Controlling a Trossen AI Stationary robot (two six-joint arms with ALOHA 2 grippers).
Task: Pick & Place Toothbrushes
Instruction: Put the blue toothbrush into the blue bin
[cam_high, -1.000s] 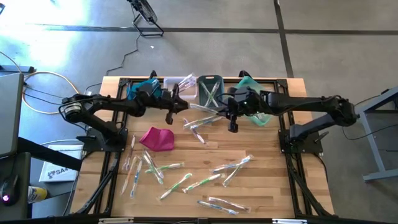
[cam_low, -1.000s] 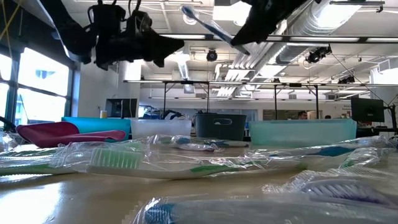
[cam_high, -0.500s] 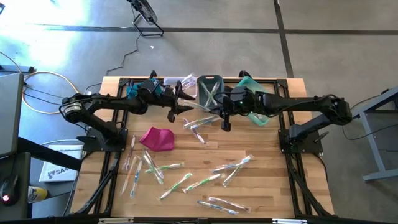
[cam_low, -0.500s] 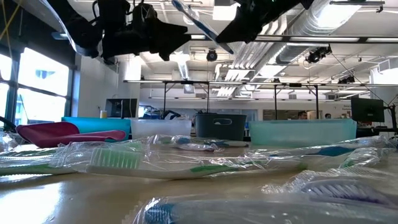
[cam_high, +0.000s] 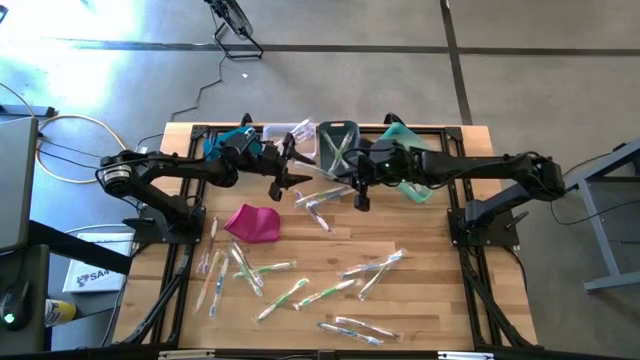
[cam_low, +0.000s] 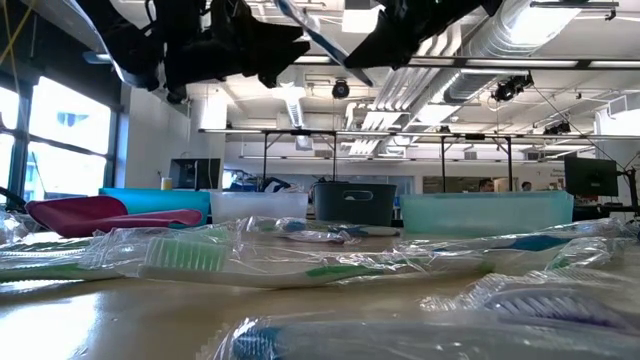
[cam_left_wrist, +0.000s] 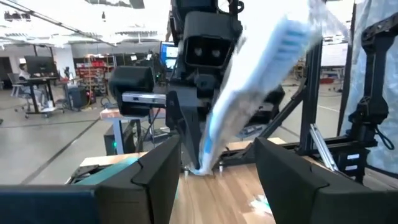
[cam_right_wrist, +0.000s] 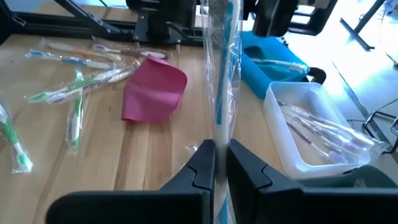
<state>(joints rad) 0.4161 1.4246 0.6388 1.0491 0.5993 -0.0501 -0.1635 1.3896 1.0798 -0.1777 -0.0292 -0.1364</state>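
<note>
**Wooden table, two arms meeting above the far bins**

Wooden slats of the table (cam_high: 330, 240) carry a row of bins along the far edge: blue bin (cam_right_wrist: 273, 59), clear bin (cam_right_wrist: 311, 130), grey bin (cam_high: 338, 140) and teal bin (cam_high: 405, 165). The right wrist view shows the right gripper (cam_right_wrist: 219, 163) with its jaws clamped together on a wrapped toothbrush (cam_right_wrist: 222, 68) that stands up between them, blue handle inside clear film. The left wrist view shows the left gripper (cam_left_wrist: 214, 168) with jaws spread apart and nothing between them, facing the other arm and that same wrapper, blurred. From above, both grippers hang over the far middle of the table, just in front of the bins.

Loose toothbrushes (cam_high: 300, 290) scatter across the near half, thickest toward the near left corner; a magenta pouch (cam_high: 252, 222) lies left of centre. A bare strip of table stays open along the right edge.

At table height the arms are cut off at the top, and wrapped brushes close to the lens blur.
</note>
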